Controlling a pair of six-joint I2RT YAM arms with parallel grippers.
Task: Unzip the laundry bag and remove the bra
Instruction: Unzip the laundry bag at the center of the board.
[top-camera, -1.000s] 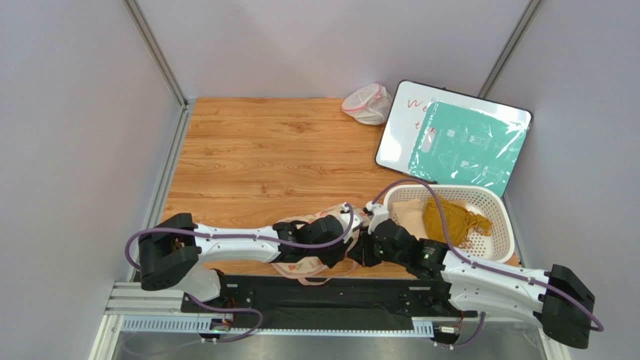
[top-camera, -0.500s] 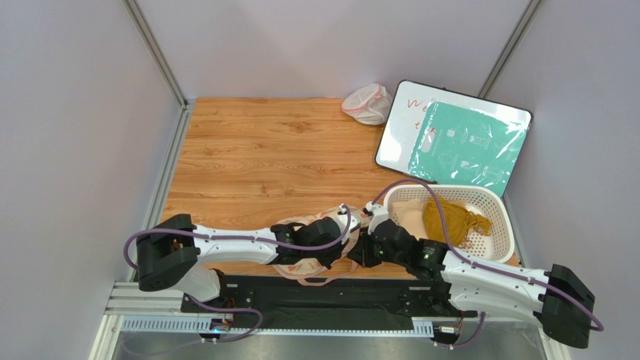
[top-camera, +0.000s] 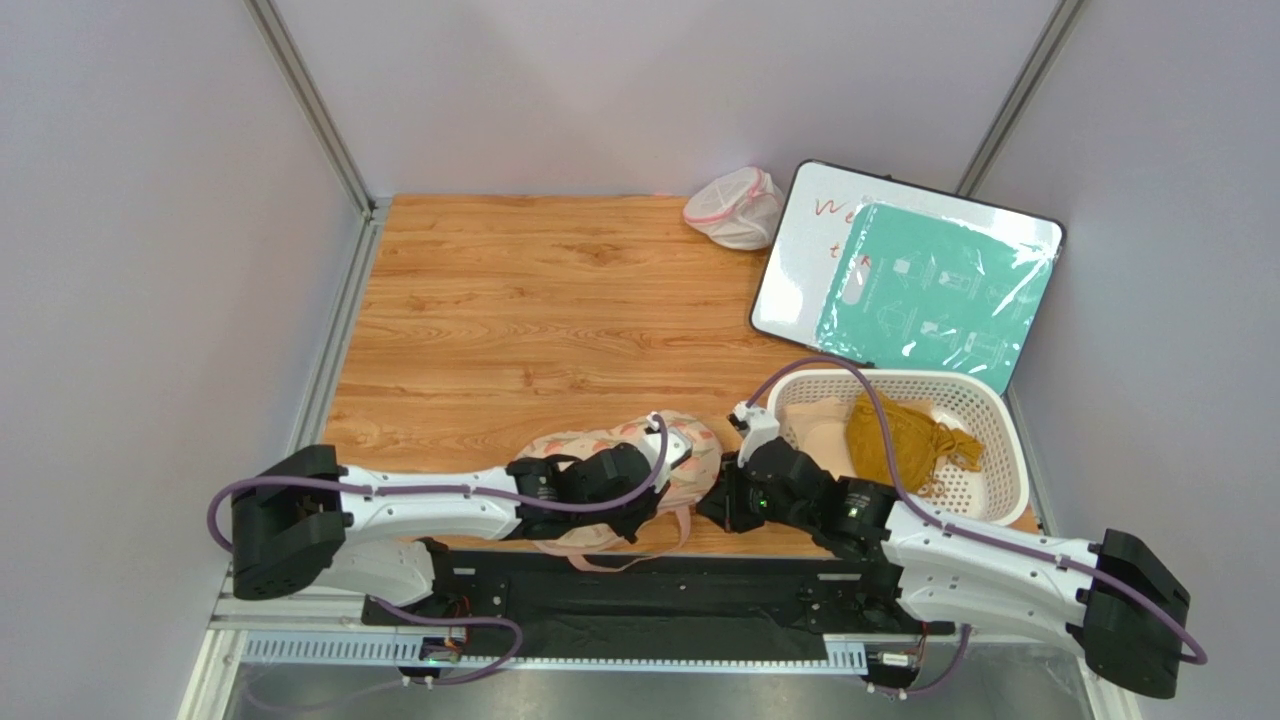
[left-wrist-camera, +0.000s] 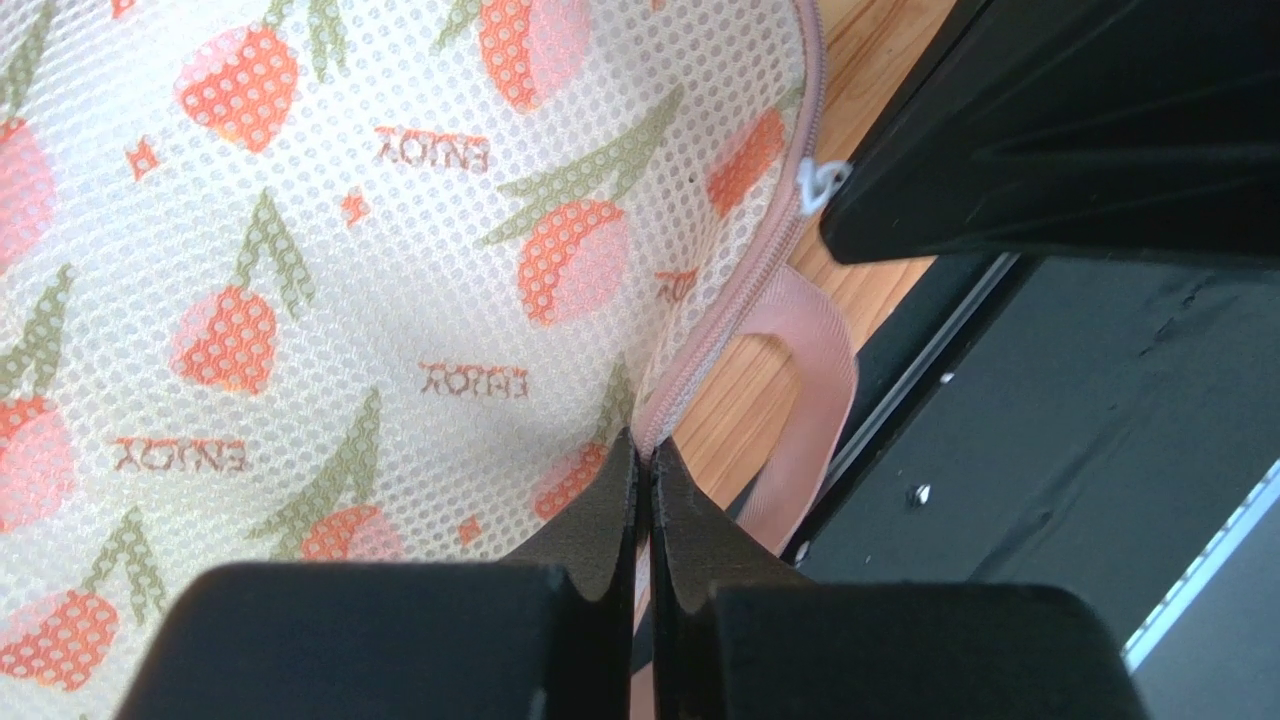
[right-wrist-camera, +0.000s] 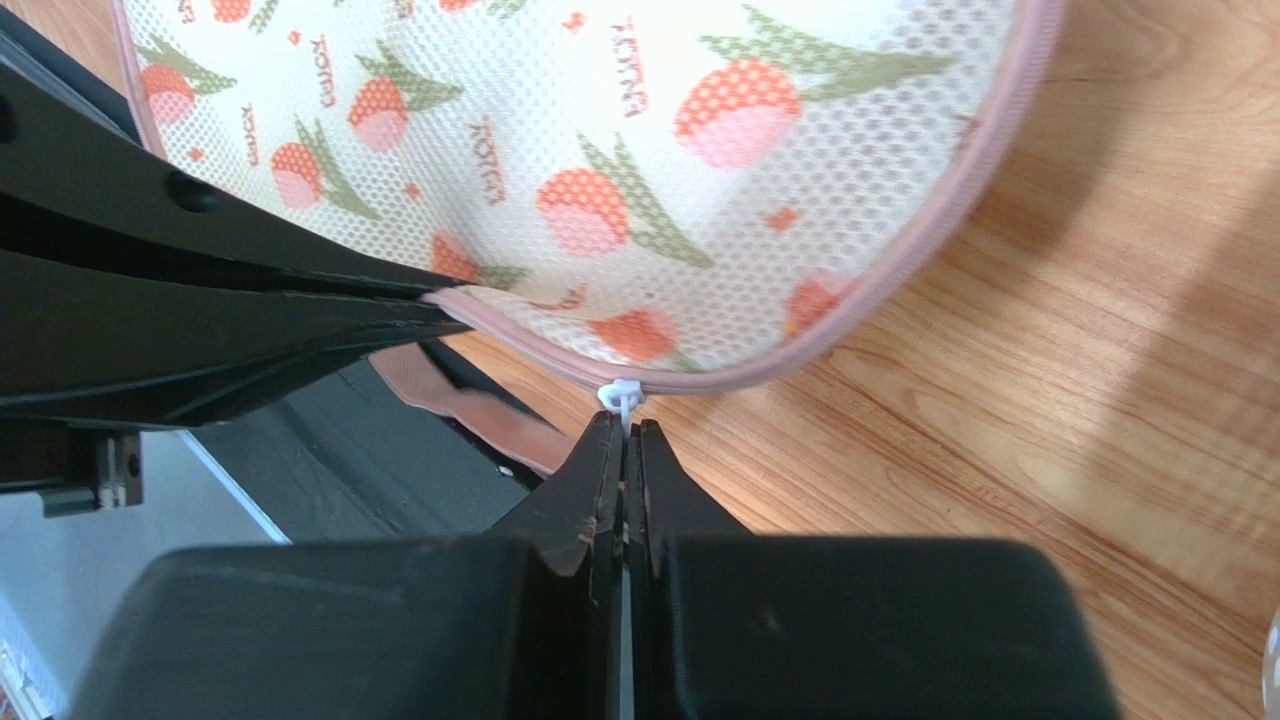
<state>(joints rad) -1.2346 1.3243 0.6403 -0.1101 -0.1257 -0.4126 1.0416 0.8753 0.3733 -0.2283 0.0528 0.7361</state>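
Observation:
The laundry bag (top-camera: 631, 450), a cream mesh pouch with orange-pink and green print and pink edging, lies at the table's near edge between the arms. It fills the left wrist view (left-wrist-camera: 331, 255) and the top of the right wrist view (right-wrist-camera: 601, 135). My left gripper (left-wrist-camera: 648, 455) is shut on the bag's pink zipper edge. My right gripper (right-wrist-camera: 621, 428) is shut on the white zipper pull (right-wrist-camera: 619, 398), which also shows in the left wrist view (left-wrist-camera: 819, 183). A pink strap loop (left-wrist-camera: 804, 390) hangs over the table edge. The bra is hidden.
A white basket (top-camera: 984, 402) with a mustard cloth (top-camera: 902, 438) stands at the right. A whiteboard with a green sheet (top-camera: 909, 270) lies behind it. A small white mesh pouch (top-camera: 733, 207) sits at the back. The black base rail (top-camera: 631, 593) runs along the near edge.
My left arm has drawn back to the left, pulling the bag's edge with it; more of the bag now shows. The right gripper has stayed at the zipper pull.

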